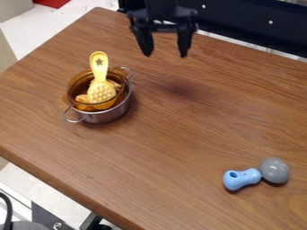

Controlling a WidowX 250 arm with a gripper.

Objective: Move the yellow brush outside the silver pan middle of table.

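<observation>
My gripper hangs open over the back part of the table, with its two fingers apart and nothing between them. It is to the right of and behind the silver pan, which stands on the left part of the table. An amber see-through bowl sits in the pan. The yellow brush lies tilted in that bowl, its bumpy head low and its handle, with a star mark, pointing to the back. Orange-yellow pieces lie around the brush head.
A blue toy piece with a grey ball against it lies at the right front of the wooden table. A dark rail runs behind the table's back edge. The pan's two wire handles stick out at front left and back right.
</observation>
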